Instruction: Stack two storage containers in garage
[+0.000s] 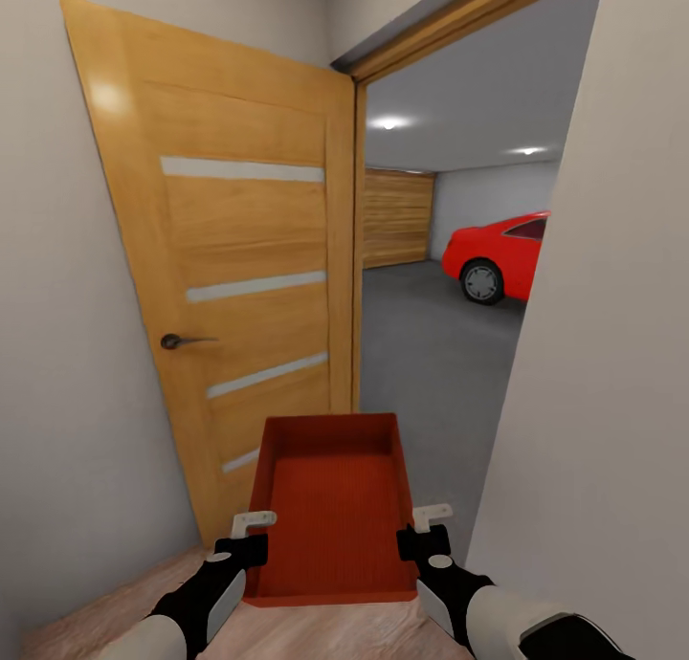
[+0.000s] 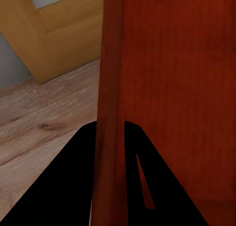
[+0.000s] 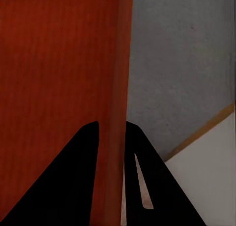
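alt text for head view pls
Both hands, left hand and right hand, grip opposite walls of an orange-red storage bin, facing an open wooden door into a garage with grey floor and red car.

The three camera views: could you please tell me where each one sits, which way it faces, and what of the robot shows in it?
Head view: on the robot's head, looking forward and down through an open wooden door into the garage with a red car; both forearms show, left hand and right hand holding an orange-red bin.
Left wrist view: near the left hand, looking along its fingers, which straddle the bin wall above plank floor.
Right wrist view: near the right hand, fingers straddling the opposite wall.
All three share the bin.
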{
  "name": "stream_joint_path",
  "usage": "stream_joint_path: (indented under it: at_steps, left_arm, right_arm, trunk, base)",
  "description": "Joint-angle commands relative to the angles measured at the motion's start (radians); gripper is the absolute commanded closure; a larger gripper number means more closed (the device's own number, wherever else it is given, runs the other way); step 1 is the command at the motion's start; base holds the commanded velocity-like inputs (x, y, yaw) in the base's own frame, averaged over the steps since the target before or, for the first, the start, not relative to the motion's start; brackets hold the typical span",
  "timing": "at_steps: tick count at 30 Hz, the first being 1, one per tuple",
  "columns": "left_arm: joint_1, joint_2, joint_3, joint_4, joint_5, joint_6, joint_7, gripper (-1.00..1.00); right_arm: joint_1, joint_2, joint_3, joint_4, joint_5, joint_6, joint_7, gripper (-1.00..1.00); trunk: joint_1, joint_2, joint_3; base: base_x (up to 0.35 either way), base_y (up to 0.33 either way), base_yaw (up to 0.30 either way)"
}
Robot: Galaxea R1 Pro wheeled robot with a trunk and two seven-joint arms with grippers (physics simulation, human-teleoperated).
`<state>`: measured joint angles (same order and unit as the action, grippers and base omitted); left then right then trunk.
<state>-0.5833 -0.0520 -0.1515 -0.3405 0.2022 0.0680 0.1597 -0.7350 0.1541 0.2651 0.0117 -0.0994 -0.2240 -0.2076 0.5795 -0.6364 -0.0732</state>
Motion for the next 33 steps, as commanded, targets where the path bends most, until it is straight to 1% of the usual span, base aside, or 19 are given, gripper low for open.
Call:
stream_joint_path:
  at_steps: [1,19,25,33]
  left_arm:
    - [-0.001,0.001,0.058,-0.006,0.007,-0.038,0.014,1.0]
    - [-0.001,0.001,0.058,-0.007,0.007,-0.04,0.013,1.0]
    - [-0.001,0.0,0.058,-0.008,0.006,-0.042,0.013,1.0]
    - [-0.001,0.0,0.058,-0.008,0.006,-0.042,0.012,1.0]
  right_arm:
    - [0.0,0.001,-0.036,0.002,0.001,0.0,0.005,1.0]
    - [0.0,0.001,-0.036,0.002,0.001,0.0,0.005,1.0]
    - [0.0,0.0,-0.036,0.002,0.001,0.0,0.005,1.0]
    - [0.0,0.001,-0.036,0.002,0.001,0.0,0.004,1.0]
  trunk:
    - [0.001,-0.002,-0.002]
    - [0.001,-0.002,-0.002]
    - [0.001,-0.002,-0.002]
    - [0.001,-0.002,-0.002]
  base:
    - [0.292,0.22,-0.281]
    - [0.292,0.221,-0.28]
    - [0.292,0.221,-0.072]
    - [0.292,0.221,-0.231]
